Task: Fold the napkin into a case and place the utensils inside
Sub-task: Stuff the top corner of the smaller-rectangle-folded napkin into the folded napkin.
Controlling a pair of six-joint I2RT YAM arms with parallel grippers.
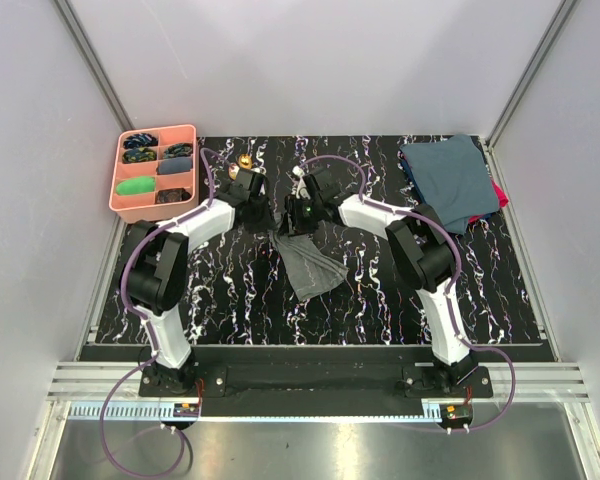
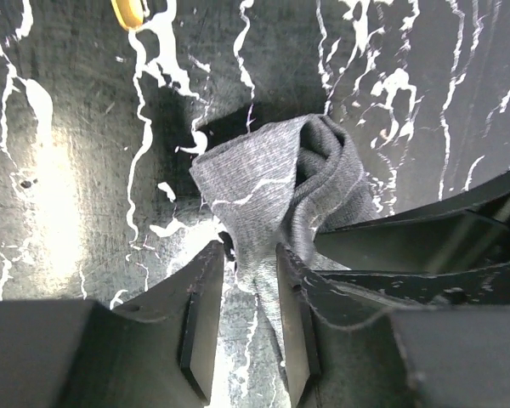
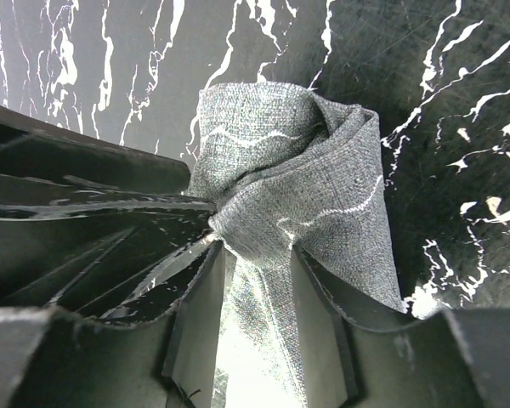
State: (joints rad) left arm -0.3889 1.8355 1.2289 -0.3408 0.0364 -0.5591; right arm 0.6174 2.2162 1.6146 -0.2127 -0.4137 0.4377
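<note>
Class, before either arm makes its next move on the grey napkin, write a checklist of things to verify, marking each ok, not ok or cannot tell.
1. The napkin lies flat for folding: not ok. It is bunched and twisted at its far end.
2. The left gripper is clear of cloth: not ok. Its jaws are apart, but cloth runs between them.
3. The right gripper is clear of cloth: not ok. Its jaws are apart with cloth between them too.
4. Utensils lie off the napkin: one gold utensil lies apart on the table, ok. The second: cannot tell.
5. A pocket is formed: not ok.
</note>
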